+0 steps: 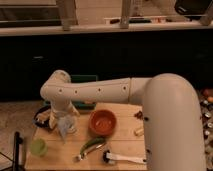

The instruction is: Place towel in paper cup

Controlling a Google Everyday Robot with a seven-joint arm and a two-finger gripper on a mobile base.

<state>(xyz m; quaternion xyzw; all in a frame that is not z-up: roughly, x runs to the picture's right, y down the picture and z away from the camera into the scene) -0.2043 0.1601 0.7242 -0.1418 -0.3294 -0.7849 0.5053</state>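
Observation:
My gripper (65, 116) is at the end of the white arm, low over the left side of the wooden table (125, 150). A pale grey towel (65, 128) lies on the tabletop under it. A small green cup (38, 146) stands at the front left corner, left of and below the towel. I cannot make out a paper cup apart from it.
An orange bowl (102, 122) sits at the table's middle, right of the gripper. A green vegetable (93, 144) and a white-handled brush (123, 158) lie near the front edge. A dark plate with food (42, 119) is at the left, and a green box (84, 80) stands behind.

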